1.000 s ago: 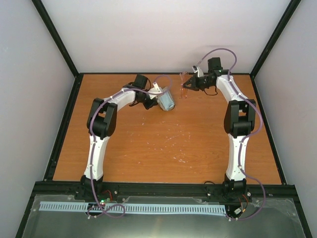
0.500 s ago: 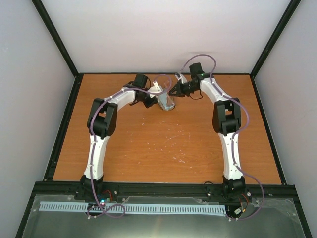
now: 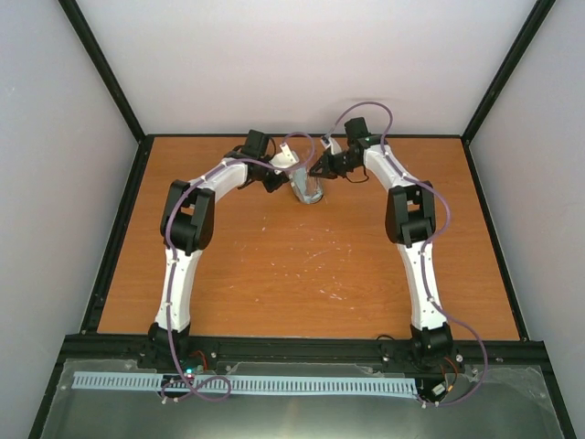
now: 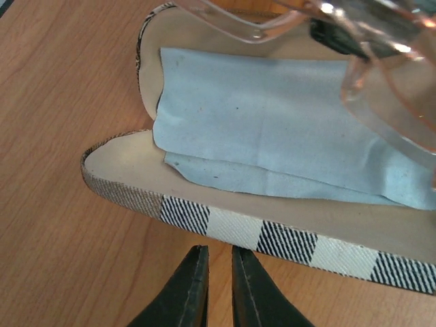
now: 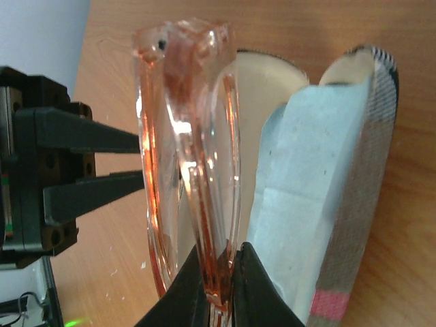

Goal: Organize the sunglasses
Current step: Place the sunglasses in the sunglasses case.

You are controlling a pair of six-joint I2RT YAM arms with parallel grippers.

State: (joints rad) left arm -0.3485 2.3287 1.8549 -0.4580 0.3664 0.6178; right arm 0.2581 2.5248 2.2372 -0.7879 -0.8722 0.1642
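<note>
The sunglasses are translucent amber, and my right gripper is shut on their folded frame. It holds them just over the open grey-and-brown striped case. The case lies open on the wood with the light blue cloth inside it. The sunglasses hang over its far side. My left gripper sits just outside the case's near rim, its jaws almost together and nothing between them. In the top view both grippers, left and right, meet at the case near the table's back.
The wooden table has a black raised frame around it and white walls behind. The left gripper's black fingers show just left of the sunglasses in the right wrist view.
My right arm has swung left with the sunglasses, from the back right to right over the open case. My left gripper has stayed by the case.
</note>
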